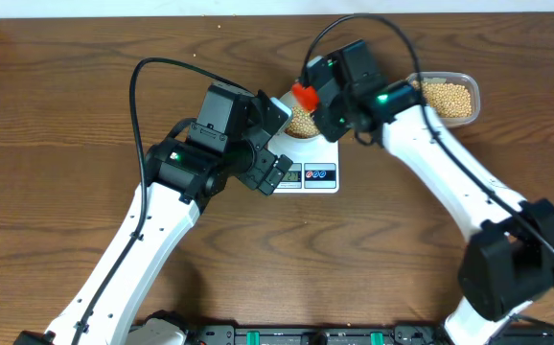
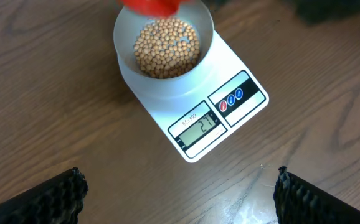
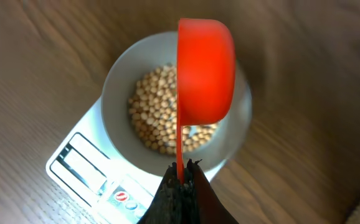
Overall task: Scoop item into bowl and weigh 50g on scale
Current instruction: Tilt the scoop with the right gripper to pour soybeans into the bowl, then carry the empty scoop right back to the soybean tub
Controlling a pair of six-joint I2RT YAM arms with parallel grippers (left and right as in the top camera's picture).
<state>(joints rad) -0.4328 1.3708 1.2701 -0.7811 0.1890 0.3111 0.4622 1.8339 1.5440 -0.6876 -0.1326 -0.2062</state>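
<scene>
- Flat white digital kitchen scale with rounded corners, lying on the brown wooden table; small grey display and 3 buttons along its front edge, display apparently reading 27.
- Small round pale blue-white bowl with plain smooth sides, seated on the scale's platform, at the end away from the display.
- Many small round tan-yellow beans heaped in the bottom of the bowl, so directly above the scale; well short of the rim.
- Bright red plastic scoop turned on edge just above the bowl on the scale, cup partly over the beans and partly over the rim, thin handle running back to the right gripper.
- Right gripper's 2 black fingers clamped tight on the end of the scoop's handle, above the scale's bowl end.
- Black left gripper hovering at the scale's left edge, on the display side; jaws spread wide, gripping nothing, touching neither scale nor bowl.
- Clear rectangular plastic tub filled with more of the same beans, on the table well to the right of the scale, past the right arm.
</scene>
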